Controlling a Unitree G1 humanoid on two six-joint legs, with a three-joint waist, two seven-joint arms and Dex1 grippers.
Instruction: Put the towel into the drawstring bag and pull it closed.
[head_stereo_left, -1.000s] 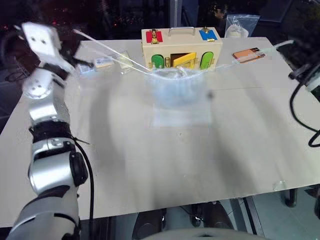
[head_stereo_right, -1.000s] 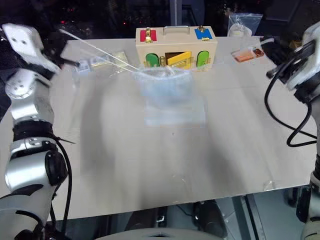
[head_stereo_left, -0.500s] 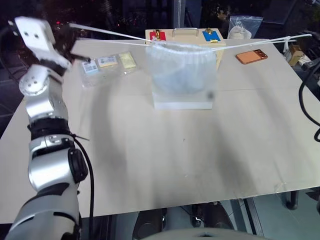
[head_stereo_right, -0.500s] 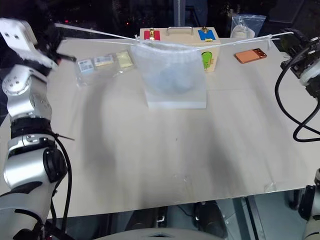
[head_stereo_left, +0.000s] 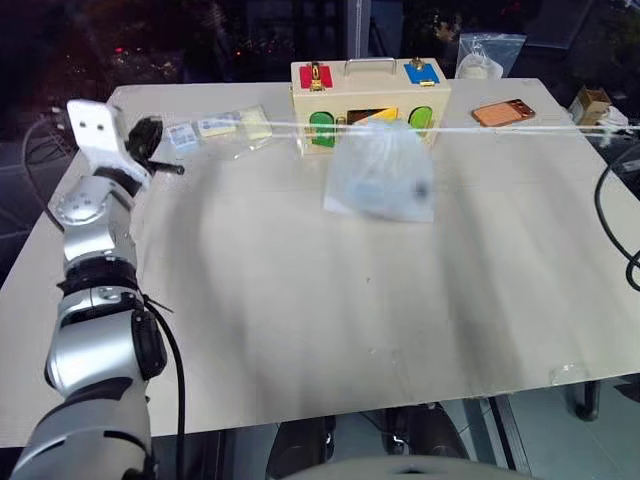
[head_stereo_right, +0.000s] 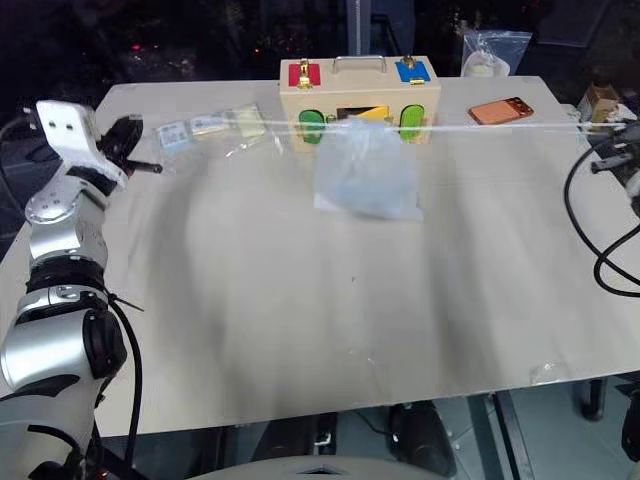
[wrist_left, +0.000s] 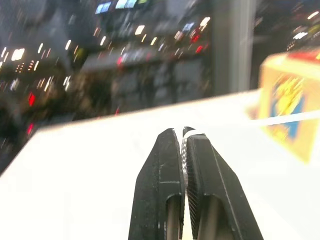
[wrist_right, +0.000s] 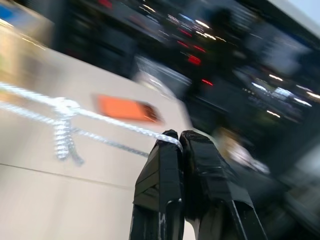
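left eye view | drawstring bag (head_stereo_left: 382, 180) hanging | both grippers pinch cord (head_stereo_left: 520, 129)

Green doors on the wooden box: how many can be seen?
2. One green door is left of the yellow flap, one right of it. The bag partly covers both.
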